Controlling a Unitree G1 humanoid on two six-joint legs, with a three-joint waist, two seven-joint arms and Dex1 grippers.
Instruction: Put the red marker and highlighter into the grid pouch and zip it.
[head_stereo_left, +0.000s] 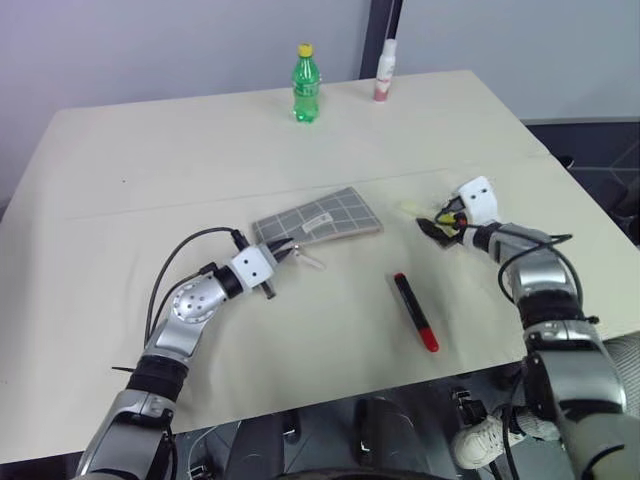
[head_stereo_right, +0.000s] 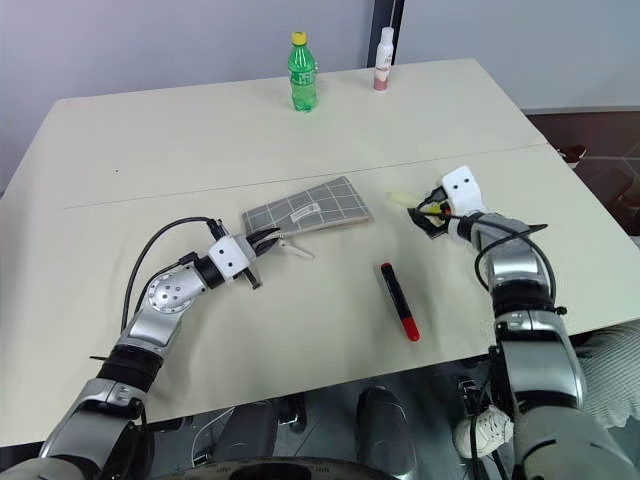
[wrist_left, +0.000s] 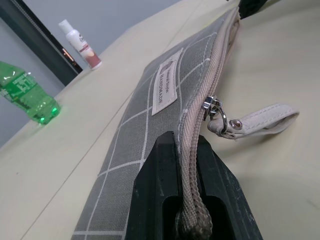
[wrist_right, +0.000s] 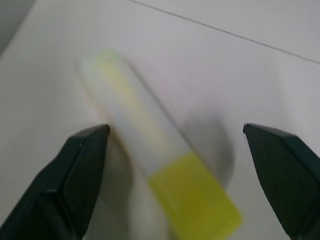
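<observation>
Left pincer (head_stereo_left: 282, 252) clenched on grid pouch (head_stereo_left: 318, 219) near-left zipper end. Right pincer (wrist_right: 185, 165) released, straddling highlighter (wrist_right: 155, 150) right of pouch. Red marker (head_stereo_left: 415, 311) mid-surface (head_stereo_left: 150, 150), long axis near-far, red end near.

— What colours are showing on that cream table (head_stereo_left: 150, 150)?

— The grid pouch (head_stereo_left: 325, 217) is showing grey crossed with thin white lines, a small white label and a beige zipper strip. The red marker (head_stereo_left: 415, 311) is lying black with a bright red end.

— And toward the far edge?

— The bottle (head_stereo_left: 305, 84) is glowing green under a yellow cap. The highlighter (wrist_right: 155, 150) is looking pale yellow with a brighter yellow cap.
</observation>
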